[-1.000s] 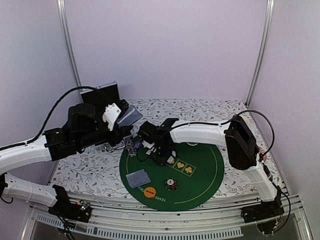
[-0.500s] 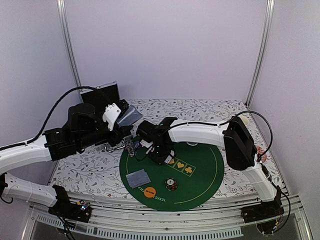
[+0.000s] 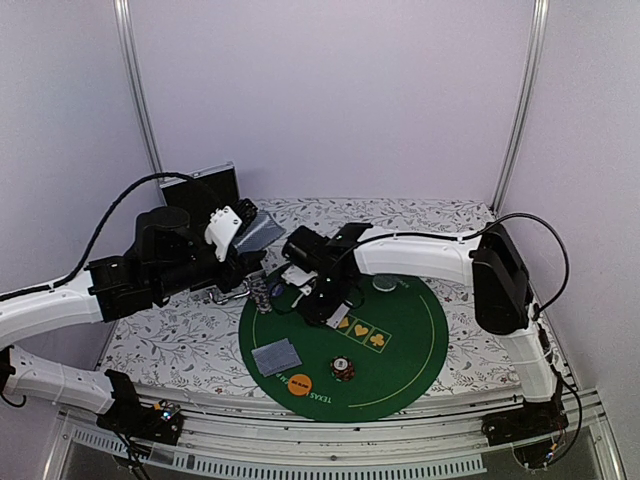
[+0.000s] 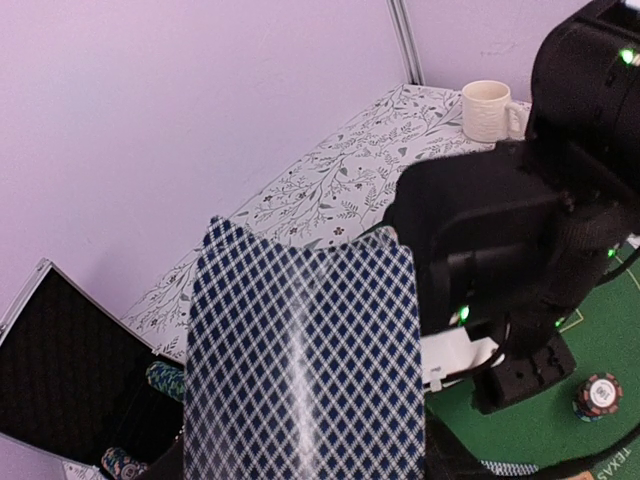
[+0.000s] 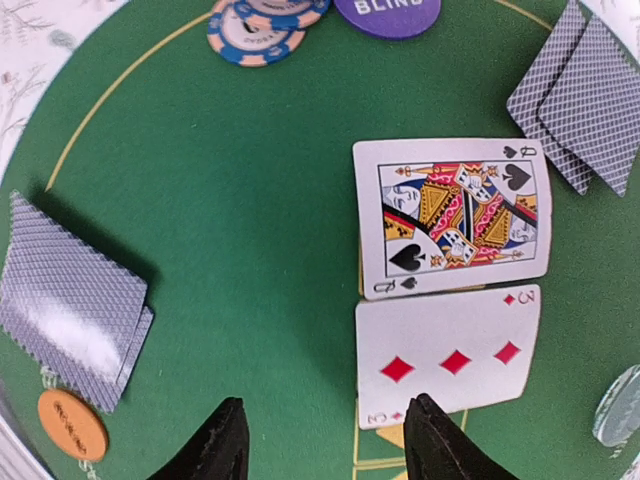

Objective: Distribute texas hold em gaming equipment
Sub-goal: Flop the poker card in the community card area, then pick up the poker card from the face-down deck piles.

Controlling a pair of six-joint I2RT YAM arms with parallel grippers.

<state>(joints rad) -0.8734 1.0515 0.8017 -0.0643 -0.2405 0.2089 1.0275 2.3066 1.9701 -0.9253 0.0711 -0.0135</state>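
Observation:
Playing cards with a blue-checked back (image 4: 305,360) stand up in my left gripper, which is shut on them; the top view shows the same cards (image 3: 258,232) held left of the green mat (image 3: 410,340). My right gripper (image 5: 325,445) hangs open and empty just above the mat (image 5: 250,200). A three of diamonds (image 5: 450,355) lies face up by its right fingertip, with a queen of spades (image 5: 455,215) beyond it. Face-down pairs (image 5: 70,300) (image 5: 580,95), chips (image 5: 265,30), a purple disc (image 5: 388,12), an orange disc (image 5: 72,424) and a clear disc (image 5: 620,405) lie around.
An open black case (image 3: 205,190) stands at the back left, with chips (image 4: 165,378) inside. A white mug (image 4: 487,105) sits on the flowered tablecloth at the far right. A chip stack (image 3: 343,369) and face-down cards (image 3: 276,356) occupy the mat's near part.
The right arm's elbow has swung to the right and its wrist has shifted slightly over the mat. The left arm and its cards have stayed put.

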